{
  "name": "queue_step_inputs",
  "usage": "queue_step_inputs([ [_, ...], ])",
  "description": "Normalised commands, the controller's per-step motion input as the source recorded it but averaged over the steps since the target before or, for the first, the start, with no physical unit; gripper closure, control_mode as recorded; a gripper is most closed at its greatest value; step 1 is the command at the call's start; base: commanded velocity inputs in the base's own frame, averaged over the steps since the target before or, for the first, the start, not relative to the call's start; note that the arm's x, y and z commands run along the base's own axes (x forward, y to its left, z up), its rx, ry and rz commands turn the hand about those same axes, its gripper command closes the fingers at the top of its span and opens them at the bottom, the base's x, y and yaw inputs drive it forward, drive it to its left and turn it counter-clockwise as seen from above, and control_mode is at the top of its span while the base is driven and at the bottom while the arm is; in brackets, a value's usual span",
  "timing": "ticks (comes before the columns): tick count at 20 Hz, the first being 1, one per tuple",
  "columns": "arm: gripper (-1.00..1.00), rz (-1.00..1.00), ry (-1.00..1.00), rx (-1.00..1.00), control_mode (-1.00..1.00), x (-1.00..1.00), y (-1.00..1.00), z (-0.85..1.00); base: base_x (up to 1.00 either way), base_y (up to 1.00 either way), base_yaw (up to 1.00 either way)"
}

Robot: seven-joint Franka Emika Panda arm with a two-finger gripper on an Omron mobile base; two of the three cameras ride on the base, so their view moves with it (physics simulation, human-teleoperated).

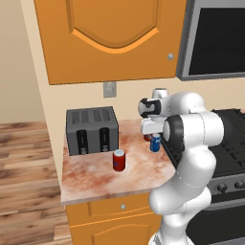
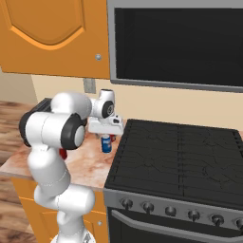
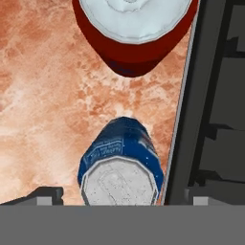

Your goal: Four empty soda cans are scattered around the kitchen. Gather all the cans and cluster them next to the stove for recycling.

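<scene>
Claw (image 3: pixel 122 196) spread, fingers apart either side of blue can (image 3: pixel 122 160); can upright on tabletop (image 3: pixel 43 105), beside stove (image 3: pixel 215 95); red can (image 3: pixel 134 33) beyond.

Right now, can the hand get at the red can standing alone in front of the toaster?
Probably yes: that red can stands apart on open counter, nothing near it, and the hand is open above the blue can.

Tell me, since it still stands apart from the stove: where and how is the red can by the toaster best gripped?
Grip the red can across its round side wall at mid-height, coming straight down from above. It stands upright on the counter with bare space all round, so both fingers should fit. The toaster behind stands apart from it.
</scene>
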Motion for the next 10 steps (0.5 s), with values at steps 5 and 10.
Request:
queue_step_inputs([
  [5, -1.0, -0.01, 0.0, 0.0, -1.0, -0.56, 0.0, 0.0, 0.0, 0.0, 0.0],
  [10, -1.0, -0.01, 0.0, 0.0, -1.0, -0.57, 0.0, 0.0, 0.0, 0.0, 0.0],
])
